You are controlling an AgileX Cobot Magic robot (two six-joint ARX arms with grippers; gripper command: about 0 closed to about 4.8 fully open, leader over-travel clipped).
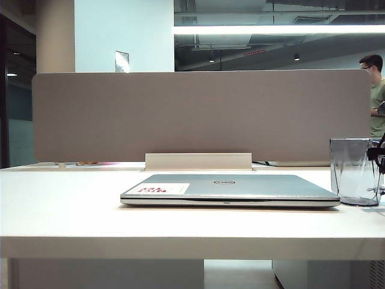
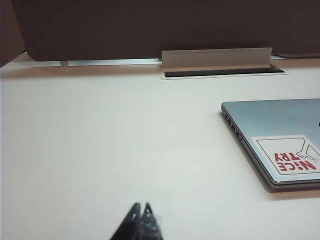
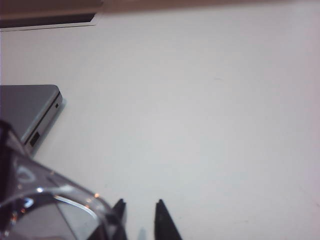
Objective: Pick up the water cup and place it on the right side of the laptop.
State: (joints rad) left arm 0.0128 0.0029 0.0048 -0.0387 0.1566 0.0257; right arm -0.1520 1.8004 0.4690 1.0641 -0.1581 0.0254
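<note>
Cup-and-laptop layout, largest first: the white table (image 1: 72,205) filled the lower half of the exterior view, with the closed laptop (image 1: 231,189) at its center. At the right edge stood the water cup (image 1: 355,171), upright on the table just right of the laptop. The right gripper (image 3: 140,220) had its fingers parted; in its wrist view the cup's rim (image 3: 50,210) sat beside one fingertip, not between the two. The left gripper (image 2: 140,222), fingertips together and empty, hung over bare table left of the laptop (image 2: 280,145).
</note>
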